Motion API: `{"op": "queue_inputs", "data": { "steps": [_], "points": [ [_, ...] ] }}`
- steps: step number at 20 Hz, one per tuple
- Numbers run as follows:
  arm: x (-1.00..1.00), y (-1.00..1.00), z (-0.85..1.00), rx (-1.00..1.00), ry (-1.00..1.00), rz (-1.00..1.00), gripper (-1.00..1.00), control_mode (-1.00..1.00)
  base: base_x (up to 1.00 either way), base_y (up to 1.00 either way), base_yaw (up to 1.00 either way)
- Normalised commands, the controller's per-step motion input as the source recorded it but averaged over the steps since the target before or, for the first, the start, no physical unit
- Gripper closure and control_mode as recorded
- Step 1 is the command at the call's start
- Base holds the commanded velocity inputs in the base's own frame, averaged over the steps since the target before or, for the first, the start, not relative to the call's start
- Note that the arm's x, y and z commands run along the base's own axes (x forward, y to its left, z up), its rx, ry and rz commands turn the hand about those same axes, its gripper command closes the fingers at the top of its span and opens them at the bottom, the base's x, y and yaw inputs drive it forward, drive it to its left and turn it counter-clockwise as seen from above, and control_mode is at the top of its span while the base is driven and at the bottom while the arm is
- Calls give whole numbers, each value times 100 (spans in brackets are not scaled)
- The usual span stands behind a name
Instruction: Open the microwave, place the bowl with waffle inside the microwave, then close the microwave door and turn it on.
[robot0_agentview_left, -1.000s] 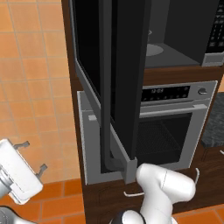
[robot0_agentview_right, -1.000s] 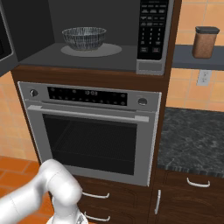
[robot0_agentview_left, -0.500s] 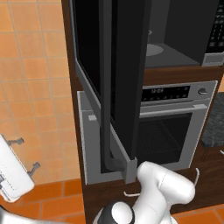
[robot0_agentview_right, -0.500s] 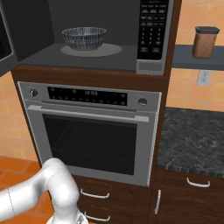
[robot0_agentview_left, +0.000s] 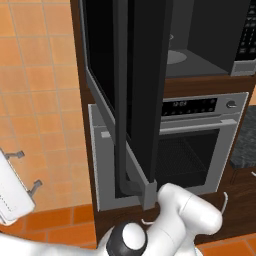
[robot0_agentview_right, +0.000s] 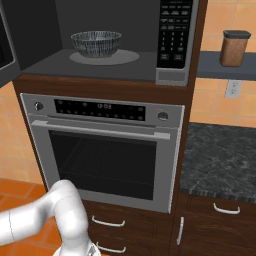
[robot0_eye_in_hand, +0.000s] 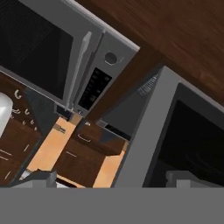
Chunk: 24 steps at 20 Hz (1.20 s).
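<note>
Simulated kitchen: orange tiled wall, dark wood cabinet column, speckled dark counter (robot0_agentview_right: 220, 150) to the right. The microwave (robot0_agentview_right: 125, 40), a large built-in appliance with grey cavity and a button panel (robot0_agentview_right: 174, 35) at its right edge, sits above the steel oven (robot0_agentview_right: 102, 150) with display strip and horizontal handle.

Progress: the microwave door (robot0_agentview_left: 130, 95), a wide black glass panel with silver-grey lower rim, stands swung fully open. The patterned grey bowl (robot0_agentview_right: 96, 43) rests on the round turntable plate inside the cavity; whether the waffle lies in it cannot be told. Opening and placing therefore look complete. Closing the door and switching on remain.

The white arm is low, beneath the door and in front of the oven. The gripper's (robot0_eye_in_hand: 109, 179) fingers stand wide apart, holding nothing, with the hand camera looking up at the door's underside and the oven front.

Change against the earlier frames: the arm's white links at the left base view's lower left have risen a little higher, the gripper shifting left; door and bowl are unmoved.
</note>
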Motion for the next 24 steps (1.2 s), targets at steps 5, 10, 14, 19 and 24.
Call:
{"op": "queue_inputs", "data": {
  "steps": [5,10,14,19,24],
  "points": [
    [0,0,18,1,-1,0,-100,-100,0,0,0],
    [-6,-16,10,1,-7,1,-100,-100,0,0,0],
    [-14,-29,13,2,-14,0,-100,-100,0,0,0],
    [-16,-38,13,2,-14,0,-100,-100,0,0,0],
    [-5,-56,6,2,-12,4,-100,-100,0,0,0]
  ]
}}
